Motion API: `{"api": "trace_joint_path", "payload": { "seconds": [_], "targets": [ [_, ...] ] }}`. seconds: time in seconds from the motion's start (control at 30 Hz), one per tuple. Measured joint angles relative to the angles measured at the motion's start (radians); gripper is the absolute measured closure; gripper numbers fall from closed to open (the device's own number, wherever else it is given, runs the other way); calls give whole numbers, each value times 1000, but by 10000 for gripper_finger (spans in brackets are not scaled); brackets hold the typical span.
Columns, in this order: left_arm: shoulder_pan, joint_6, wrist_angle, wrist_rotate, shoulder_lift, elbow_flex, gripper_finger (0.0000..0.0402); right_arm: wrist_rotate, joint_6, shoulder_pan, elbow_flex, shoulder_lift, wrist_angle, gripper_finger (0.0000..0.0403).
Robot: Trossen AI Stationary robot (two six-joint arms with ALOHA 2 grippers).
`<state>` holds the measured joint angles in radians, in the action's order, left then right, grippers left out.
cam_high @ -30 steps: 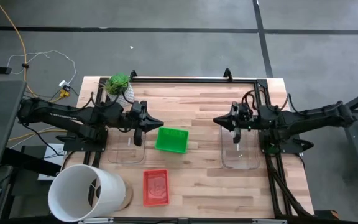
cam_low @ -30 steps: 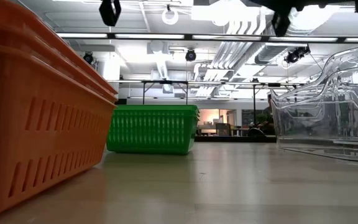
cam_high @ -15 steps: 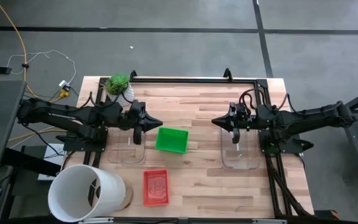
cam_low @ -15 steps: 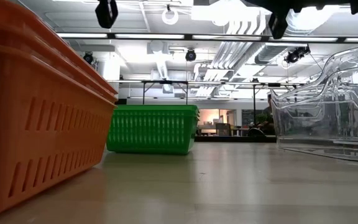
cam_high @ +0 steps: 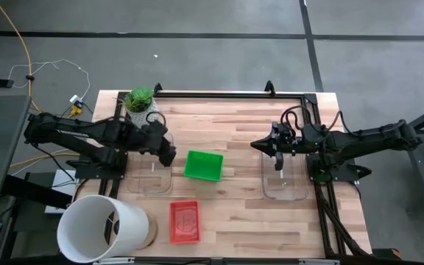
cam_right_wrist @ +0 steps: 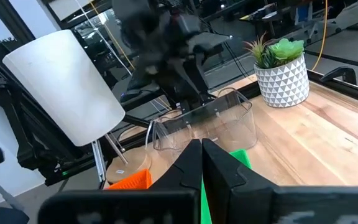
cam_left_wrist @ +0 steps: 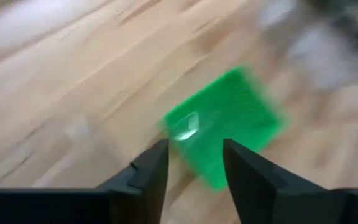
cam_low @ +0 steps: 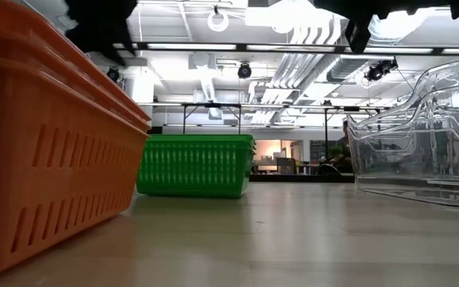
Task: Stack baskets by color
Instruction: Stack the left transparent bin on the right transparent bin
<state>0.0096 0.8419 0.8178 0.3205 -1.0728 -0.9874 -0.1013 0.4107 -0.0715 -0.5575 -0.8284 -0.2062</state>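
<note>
The left tool [cam_high: 169,154], fingers parted and empty, hangs over the clear basket [cam_high: 152,177] just beside the green basket [cam_high: 203,165]. The right tool [cam_high: 277,162], clenched and empty, hovers over a second clear basket [cam_high: 285,188], well apart from the green one. The red basket [cam_high: 185,221] sits near it, toward the white lamp [cam_high: 101,228]. Risk: descending carelessly, the left tool could nudge the clear basket's rim and shove the green basket.
</note>
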Motion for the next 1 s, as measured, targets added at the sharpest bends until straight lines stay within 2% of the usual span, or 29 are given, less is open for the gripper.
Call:
{"api": "trace_joint_path", "payload": {
  "seconds": [0.07, 0.2, 0.47, 0.73, 0.9, 1.0],
  "targets": [
    [-14, 100, 100, 42, -23, 0, 246, 0, 0, 0, 0, 0, 0, 403],
    [-35, 253, 187, 83, -85, 0, 222, -19, 0, 0, 0, 0, 0, 403],
    [-39, 437, 173, -13, -261, 0, 213, -29, 11, 0, 0, 0, 4, 403],
    [-39, 517, 149, -57, -411, 0, 213, -30, 11, 0, 0, 0, 10, 403],
    [-39, 536, 152, -96, -454, 1, 214, -30, 19, 0, 0, 0, 16, 403],
    [-36, 533, 144, -108, -464, 1, 228, -30, 19, 0, 0, -1, 16, 403]
  ]
}}
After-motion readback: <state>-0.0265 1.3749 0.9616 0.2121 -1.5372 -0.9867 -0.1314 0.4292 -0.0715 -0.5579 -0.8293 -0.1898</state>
